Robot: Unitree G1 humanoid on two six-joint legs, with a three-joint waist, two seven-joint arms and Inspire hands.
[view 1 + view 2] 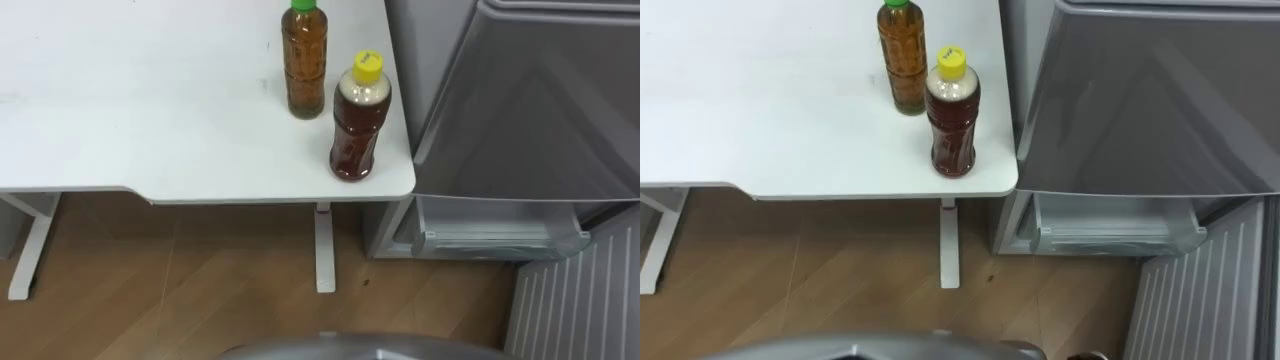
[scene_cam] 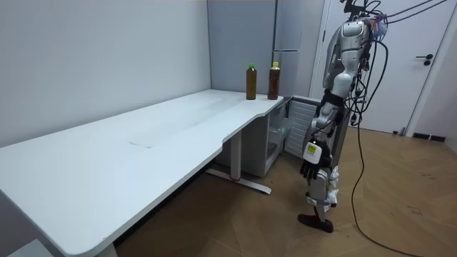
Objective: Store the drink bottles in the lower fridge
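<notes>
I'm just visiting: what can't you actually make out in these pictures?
Inside of the lower fridge compartment: in the eye views the fridge's upper part overhangs it.
Green-capped bottle: its cap is cut off by the eye views' top edge.
Left hand: too small in the room view to read its pose.
Yellow-capped bottle: any print is too small to read.

tabletop (image 1: 150,100): white, wide, left | leg (image 1: 324,245): white, under its near right corner | floor (image 1: 200,300): wood planks | door (image 2: 421,64): white, far right
</notes>
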